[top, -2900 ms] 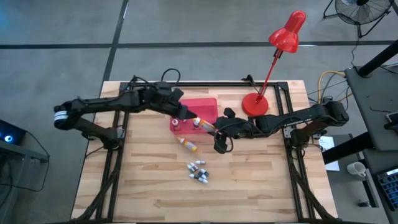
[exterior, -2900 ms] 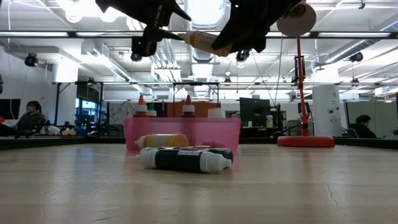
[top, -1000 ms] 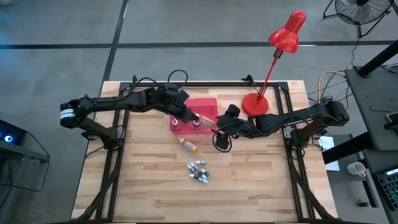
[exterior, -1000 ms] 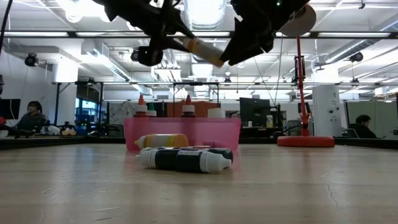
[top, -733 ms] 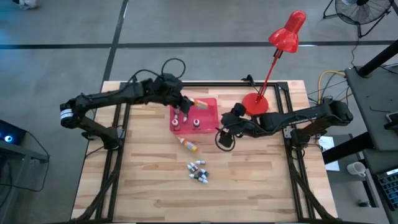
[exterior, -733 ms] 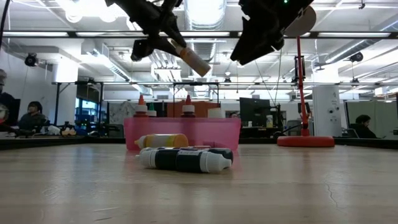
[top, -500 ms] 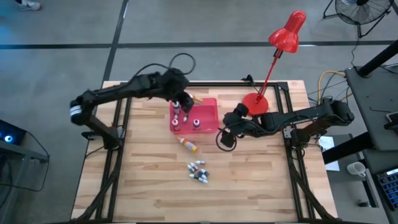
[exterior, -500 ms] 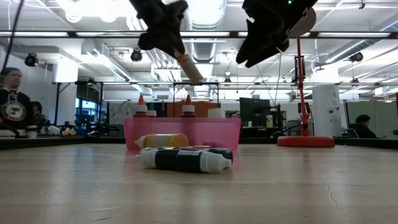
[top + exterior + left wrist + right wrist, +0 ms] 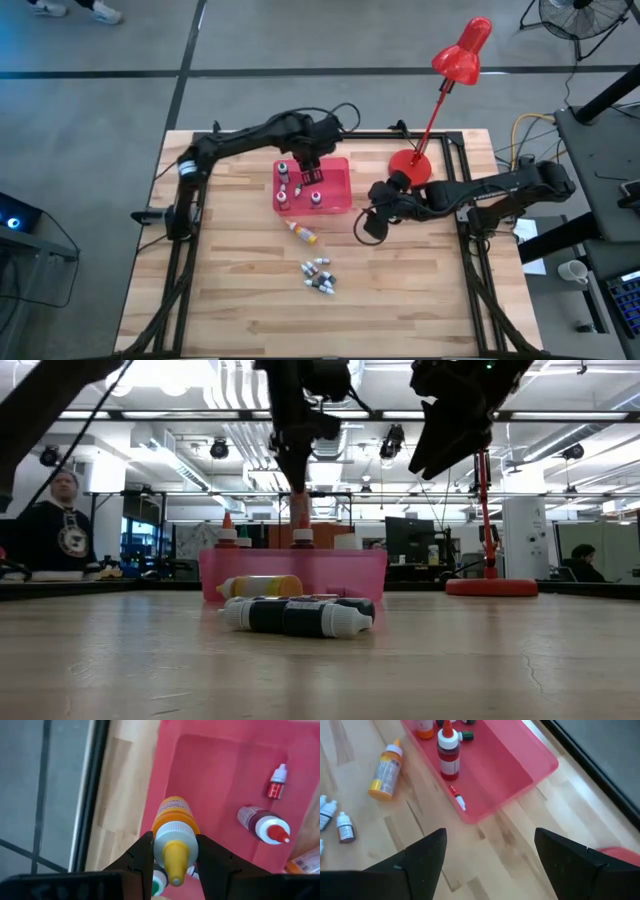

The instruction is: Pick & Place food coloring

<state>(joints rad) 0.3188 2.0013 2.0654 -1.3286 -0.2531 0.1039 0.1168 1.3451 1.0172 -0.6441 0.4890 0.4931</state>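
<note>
The left hand (image 9: 172, 857) hangs over the red tray (image 9: 335, 178) near the back of the wooden counter (image 9: 240, 290), its two dark fingers (image 9: 141, 857) pinching an orange-bodied food coloring bottle (image 9: 172, 827) by the white collar just under its yellow cap. In the left wrist view the bottle's long axis runs straight away from the camera, yellow tip toward the lens and base toward the tray floor; in the low view it hangs upright above the tray wall. Inside the tray stands a red-filled bottle with a white collar and red tip (image 9: 263, 822) and a much smaller red dropper bottle (image 9: 276, 783) lies on its side. The right hand (image 9: 490, 852) hovers just beside the tray's right edge, fingers spread wide and holding nothing. On the bare counter in front of the tray, an orange bottle (image 9: 302, 232) lies on its side, long axis slanting across the boards, and nearer the front edge a cluster of tiny dropper bottles (image 9: 319, 277) lies flat, dark bodies with whitish caps in the low view. A red desk lamp (image 9: 440, 90) stands at the back right corner. A person (image 9: 55, 525) shows in the room beyond.
</note>
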